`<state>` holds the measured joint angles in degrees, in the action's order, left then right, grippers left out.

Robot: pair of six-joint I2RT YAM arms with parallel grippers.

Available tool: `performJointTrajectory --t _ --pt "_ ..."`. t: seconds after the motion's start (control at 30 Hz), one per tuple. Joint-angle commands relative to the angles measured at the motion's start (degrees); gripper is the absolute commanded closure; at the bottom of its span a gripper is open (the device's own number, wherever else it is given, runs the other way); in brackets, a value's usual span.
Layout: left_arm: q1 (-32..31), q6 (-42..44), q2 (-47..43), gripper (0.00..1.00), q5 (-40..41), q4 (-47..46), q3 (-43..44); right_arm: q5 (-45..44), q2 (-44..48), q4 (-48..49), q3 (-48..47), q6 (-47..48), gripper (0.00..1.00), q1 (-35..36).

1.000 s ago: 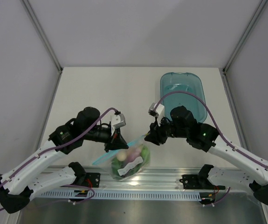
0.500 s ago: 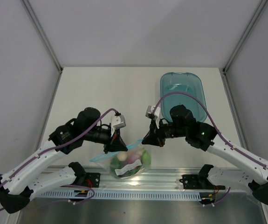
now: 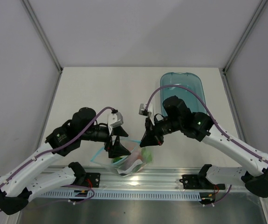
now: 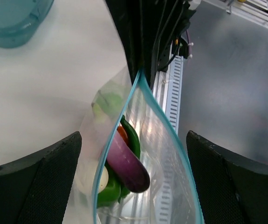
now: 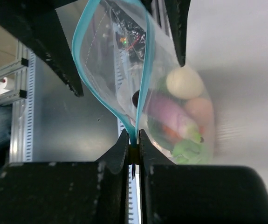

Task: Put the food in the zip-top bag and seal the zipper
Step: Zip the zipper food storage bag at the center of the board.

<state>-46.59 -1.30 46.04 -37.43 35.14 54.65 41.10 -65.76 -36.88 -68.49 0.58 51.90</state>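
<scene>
Right gripper [image 5: 134, 145] is clamped tight on one end of the thin light blue zipper strip [image 5: 141, 88]. That pins the small clear crinkly zip-top bag [image 3: 136, 162] at lower centre of the overhead view, just above the metal rail [image 3: 171, 175].

Left gripper [image 3: 116, 149] has its jaws spread wide and grips nothing, with the bag's mouth gaping between its fingers [image 4: 36, 182].

The toy food is inside the bag:
- a dark purple eggplant [image 4: 128, 162]
- green pieces [image 4: 109, 195]
- an orange piece [image 4: 122, 133]
- a white round one [image 4: 101, 179]

A translucent blue oval tray [image 3: 182, 88] sits upper right.
</scene>
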Motion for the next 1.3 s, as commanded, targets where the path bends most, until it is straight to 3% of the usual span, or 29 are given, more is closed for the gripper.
performJointTrajectory --t 0.0,0.33,0.53,0.6,0.7,0.93,1.03,1.07,1.1,1.17,1.2,1.27 --pt "-2.44 -0.28 -0.08 0.04 3.84 -7.69 -0.68 4.42 -3.4 -4.23 -3.31 -1.71 1.0 -0.13" --pt "-10.35 3.04 3.35 0.02 9.39 -15.36 -3.5 1.88 -5.96 -5.74 -4.37 -3.39 1.0 -0.13" --pt "-10.8 3.58 5.9 0.04 9.04 -14.13 -3.5 2.4 -5.61 -6.18 -4.72 -3.74 1.0 -0.83" --pt "-10.72 3.32 6.78 0.08 9.74 -11.6 -2.46 2.84 -5.26 -5.92 -4.64 -3.39 1.0 -1.18" --pt "-10.63 3.15 8.97 0.25 8.43 -7.46 -0.96 1.27 -4.3 -5.66 -4.29 -3.04 1.0 -1.54" --pt "-10.45 1.57 7.66 0.49 7.2 -7.54 -4.38 0.91 -3.24 -5.83 -4.11 -2.87 1.0 -2.86" --pt "-10.28 -0.28 6.52 0.62 6.93 -7.89 -4.82 0.3 -3.24 -5.48 -4.02 -3.04 0.86 -2.86" --pt "-10.28 -0.37 6.26 0.67 6.93 -7.54 -4.91 -0.92 -3.06 -5.04 -4.11 -3.56 0.76 -3.03" --pt "-10.19 -0.54 6.17 0.78 7.19 -7.54 -4.56 -1.81 -3.06 -4.61 -4.11 -3.92 0.7 -2.95" --pt "-10.1 -0.72 6.17 0.86 7.2 -7.36 -4.64 -5.22 -2.8 -3.47 -4.11 -5.4 0.5 -3.12" --pt "-9.93 -1.24 5.99 0.99 7.28 -7.45 -4.64 -6.81 -2.54 -3.02 -3.93 -5.94 0.44 -3.21" --pt "-9.05 -2.47 5.81 0.99 7.2 -7.97 -4.64 -10.76 -1.66 -1.62 -3.41 -7.95 0.34 -3.21"
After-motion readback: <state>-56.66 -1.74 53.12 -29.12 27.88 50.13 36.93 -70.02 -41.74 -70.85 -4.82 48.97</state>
